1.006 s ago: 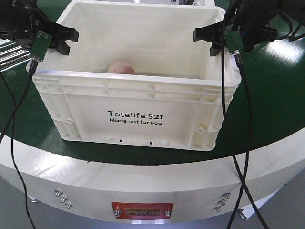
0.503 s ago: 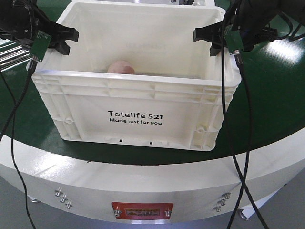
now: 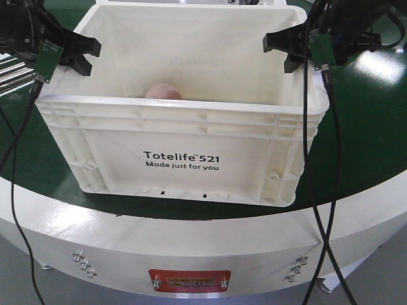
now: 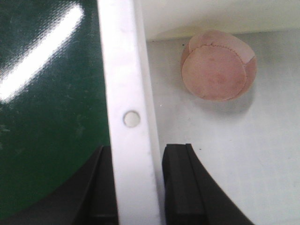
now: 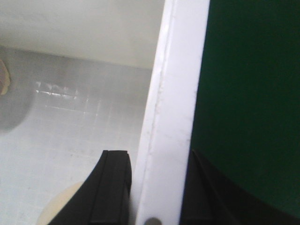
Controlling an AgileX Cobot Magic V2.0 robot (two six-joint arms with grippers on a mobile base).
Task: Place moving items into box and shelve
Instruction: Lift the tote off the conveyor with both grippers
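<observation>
On the green table (image 3: 372, 133), we hold the box (image 3: 184, 130), pink ball (image 3: 163, 91) inside, with left gripper (image 3: 92, 56) and right gripper (image 3: 277, 54) each clamped on a side rim; packing seems done; next we must lift evenly toward shelving.

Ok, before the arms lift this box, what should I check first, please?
1. Left gripper straddles the box wall, fingers against both sides: ok.
2. Right gripper holds the opposite wall the same way: ok.
3. Pink ball lies inside the box: ok.
4. Box bottom free of the green table: cannot tell.
5. Right arm's cable hangs in front of the box's corner: not ok.
</observation>
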